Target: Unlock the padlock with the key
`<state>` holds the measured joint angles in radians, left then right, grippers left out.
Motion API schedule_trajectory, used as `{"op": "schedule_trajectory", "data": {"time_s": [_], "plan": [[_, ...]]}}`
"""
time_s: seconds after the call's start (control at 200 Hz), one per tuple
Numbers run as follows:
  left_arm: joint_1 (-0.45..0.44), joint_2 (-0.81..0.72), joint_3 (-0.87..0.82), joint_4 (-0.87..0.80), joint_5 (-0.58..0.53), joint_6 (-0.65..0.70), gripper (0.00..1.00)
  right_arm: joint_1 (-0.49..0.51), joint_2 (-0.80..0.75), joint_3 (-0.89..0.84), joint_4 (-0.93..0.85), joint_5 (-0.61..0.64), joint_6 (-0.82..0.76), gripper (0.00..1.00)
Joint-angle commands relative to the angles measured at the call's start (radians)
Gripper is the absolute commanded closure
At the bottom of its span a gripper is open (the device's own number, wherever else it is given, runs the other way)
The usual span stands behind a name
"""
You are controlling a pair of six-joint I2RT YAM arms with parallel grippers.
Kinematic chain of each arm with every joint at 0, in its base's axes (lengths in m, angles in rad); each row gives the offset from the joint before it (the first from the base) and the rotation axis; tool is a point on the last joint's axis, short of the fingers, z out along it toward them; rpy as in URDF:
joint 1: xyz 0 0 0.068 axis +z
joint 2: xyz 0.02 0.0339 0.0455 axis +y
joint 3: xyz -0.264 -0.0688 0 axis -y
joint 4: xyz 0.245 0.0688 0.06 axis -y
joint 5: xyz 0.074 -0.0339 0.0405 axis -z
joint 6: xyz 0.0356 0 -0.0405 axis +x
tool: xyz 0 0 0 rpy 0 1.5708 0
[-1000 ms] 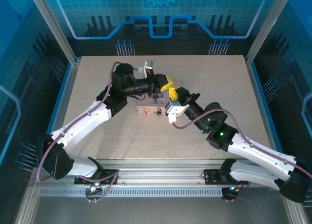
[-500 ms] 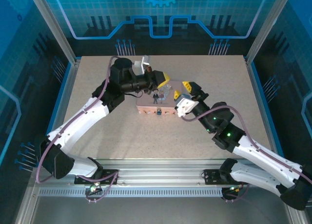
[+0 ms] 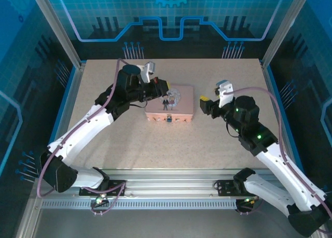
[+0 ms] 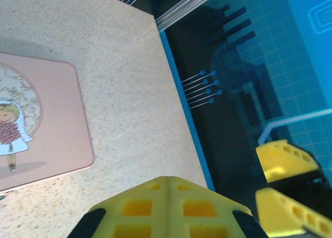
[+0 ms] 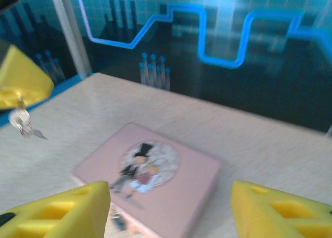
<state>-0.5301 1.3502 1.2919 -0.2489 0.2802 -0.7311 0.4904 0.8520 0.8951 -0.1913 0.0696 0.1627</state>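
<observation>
1. One tiny padlock, dark with a blue part, sits against the near front wall of the pink tin, seemingly at its clasp. In the right wrist view it is too blurred to read.
2. By its looks it is hard metal: light, stiff, slick, and too small for a broad pinch. The flat sides of its body seem the best place to hold, since that leaves the keyhole free.
3. The tin lies flat on the speckled table, lid up, between the two grippers. It is probably light, so it may slide if the lock is pushed.
4. The left gripper is just beside the tin's far left corner with its fingers pressed together. The right wrist view shows a small key, apparently on a ring, dangling beneath it. Whether ring or key head is pinched, I cannot tell.
5. The right gripper hovers off the tin's right side, jaws wide apart, holding nothing.
6. A dangling key is likely to swing, so aiming it calls for a steadied lock.
</observation>
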Motion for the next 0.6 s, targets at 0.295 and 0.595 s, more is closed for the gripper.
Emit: {"op": "schedule_trajectory", "data": {"time_s": [0.295,0.595], "plan": [[-0.043,-0.087,-0.166,0.22,-0.037,0.012,1.0,-0.05,0.13,-0.314,0.726,-0.49,0.844,0.4],[-0.088,-0.11,-0.218,0.383,-0.032,-0.076,1.0,-0.046,0.18,-0.34,1.023,-0.482,1.074,0.42]]}}
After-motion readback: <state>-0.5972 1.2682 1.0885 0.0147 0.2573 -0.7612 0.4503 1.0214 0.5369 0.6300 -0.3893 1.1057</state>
